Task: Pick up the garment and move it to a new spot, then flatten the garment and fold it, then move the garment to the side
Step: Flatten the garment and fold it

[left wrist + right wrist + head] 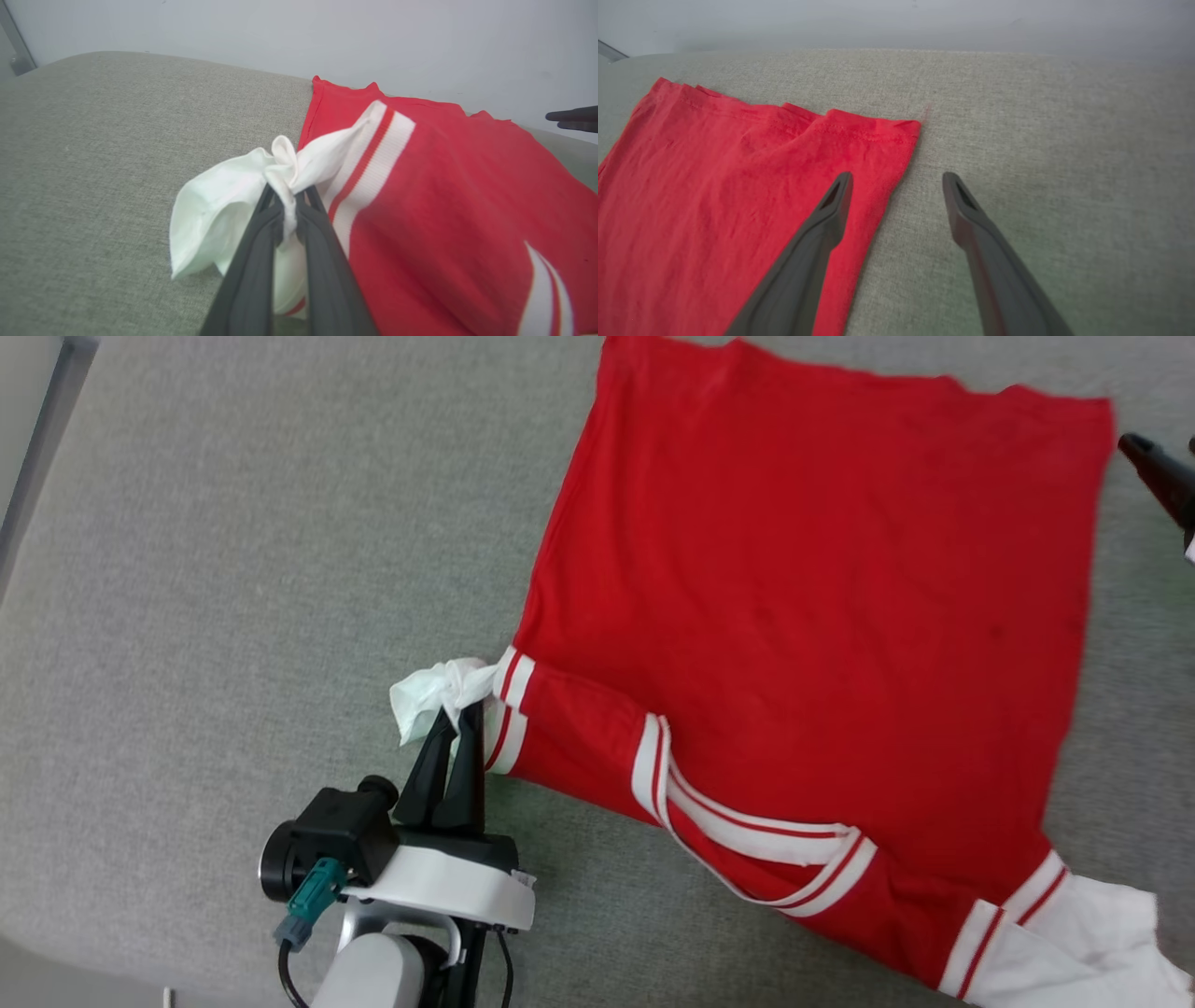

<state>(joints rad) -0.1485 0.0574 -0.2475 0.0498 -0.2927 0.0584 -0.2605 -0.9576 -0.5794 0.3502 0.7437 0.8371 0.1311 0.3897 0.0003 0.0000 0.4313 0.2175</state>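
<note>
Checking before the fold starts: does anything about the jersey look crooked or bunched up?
Yes. The white sleeve of the red jersey is twisted into a wad, pinched in the shut left gripper, instead of lying flat. The hem by the open right gripper is rippled.

Open grey upholstery (pixel 233 569) left of the garment (pixel 803 597); wall (pixel 299 28) behind

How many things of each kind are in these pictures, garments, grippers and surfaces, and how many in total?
Garments: 1, the red garment
Grippers: 2, the left gripper and the right gripper
Surfaces: 1, the grey fabric surface
Total: 4
</note>
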